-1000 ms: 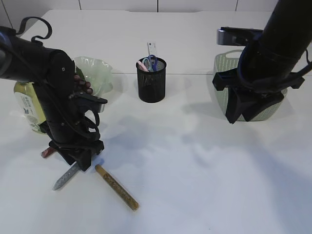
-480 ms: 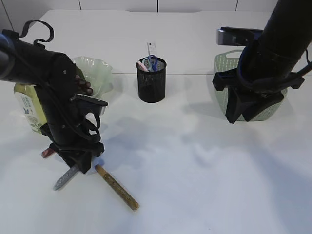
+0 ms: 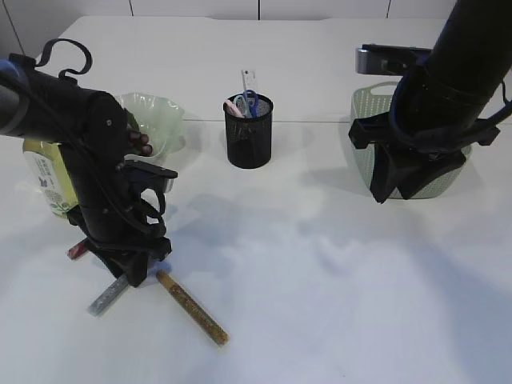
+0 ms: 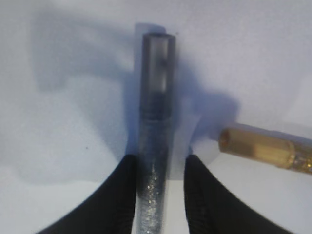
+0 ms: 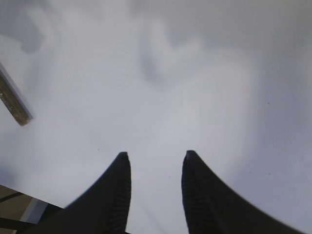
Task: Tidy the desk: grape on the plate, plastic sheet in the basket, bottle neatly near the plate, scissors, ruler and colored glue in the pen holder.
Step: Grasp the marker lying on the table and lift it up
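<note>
Left gripper [image 4: 157,195] lower than a second ago, fingers now straddling the silver glitter glue tube [image 4: 155,146]; right gripper [image 5: 155,161] unchanged, open over bare table [image 5: 204,73]

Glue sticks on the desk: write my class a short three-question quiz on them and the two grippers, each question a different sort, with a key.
1. True or false: the left gripper straddles the silver glitter glue stick.
2. Multiple choice: where is the gold glue stick?
A. in the pen holder
B. lying on the table
C. in the basket
3. Fill in: the right gripper hangs open with ____ between its jaws.

Key: 1 true; 2 B; 3 nothing
</note>
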